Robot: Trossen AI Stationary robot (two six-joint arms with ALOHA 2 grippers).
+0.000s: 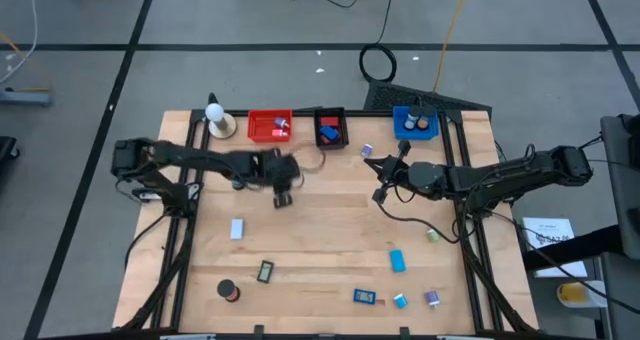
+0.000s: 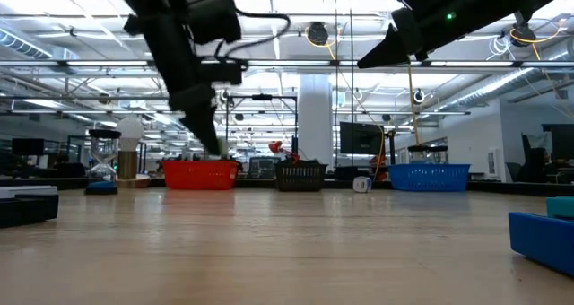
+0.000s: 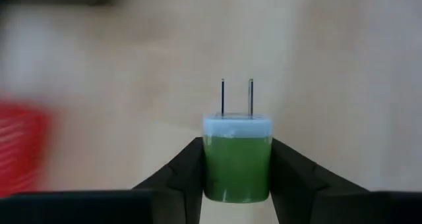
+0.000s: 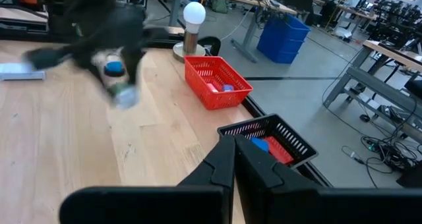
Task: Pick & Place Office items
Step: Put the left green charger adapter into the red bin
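My left gripper hangs over the table's far middle, a little nearer than the red bin, shut on a small green plug with a light-blue face and two metal prongs. The low view shows this gripper above the tabletop. My right gripper waits shut and bare over the far right, nearer than the black bin. More office items lie loose on the near half: a light-blue block, a black-framed rectangle, a black roll and a blue block. My left gripper pinches the plug's green body by its two opposite sides between the two fingers. The fingers slant down from the table's left. The prongs point on ahead of the fingertips, and the plug is lifted clear of the table.
A blue bin stands at the far right and a white ball on a tan base at the far left. Small pieces lie along the near right. Bare wood spreads across the table's middle.
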